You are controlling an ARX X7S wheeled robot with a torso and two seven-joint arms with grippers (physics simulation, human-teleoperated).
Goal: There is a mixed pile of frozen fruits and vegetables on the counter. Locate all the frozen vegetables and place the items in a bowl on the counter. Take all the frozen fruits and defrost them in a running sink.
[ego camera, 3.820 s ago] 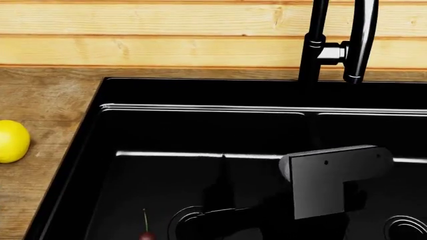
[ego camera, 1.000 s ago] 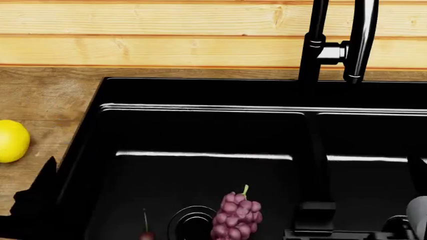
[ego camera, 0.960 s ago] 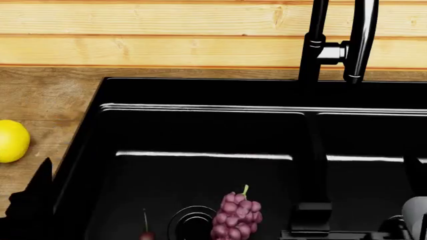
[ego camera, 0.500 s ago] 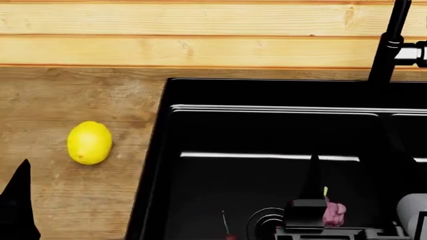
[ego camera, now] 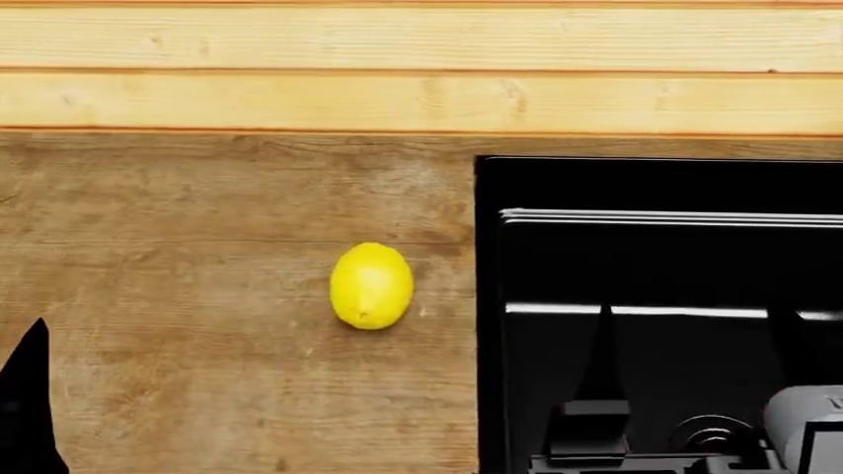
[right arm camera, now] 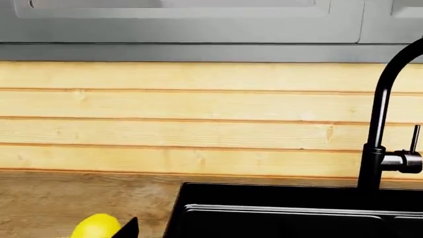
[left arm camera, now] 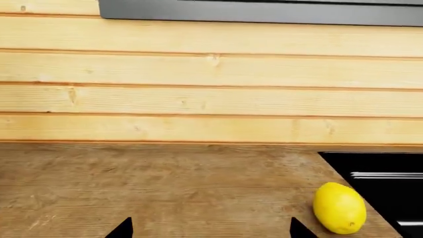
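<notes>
On the counter (ego camera: 197, 296), 1 smooth yellow lemon (ego camera: 370, 285); gripper states unclear.

- lemon (ego camera: 371, 285): plain bright yellow
- counter (ego camera: 197, 247): light brown, wood-grained
- sink (ego camera: 658, 296): glossy black with pale glints
- faucet (right arm camera: 380, 144): black, with a silvery joint
- wall (left arm camera: 211, 94): pale yellow planks, thin orange seams

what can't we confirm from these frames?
- Cherry and grapes: none visible; the head view's lower edge and the right arm cut off the sink floor.
- Bowl: in no view.
- Both tools: only parts show, state unreadable.
- Faucet: spout cut off, water flow unknown.
</notes>
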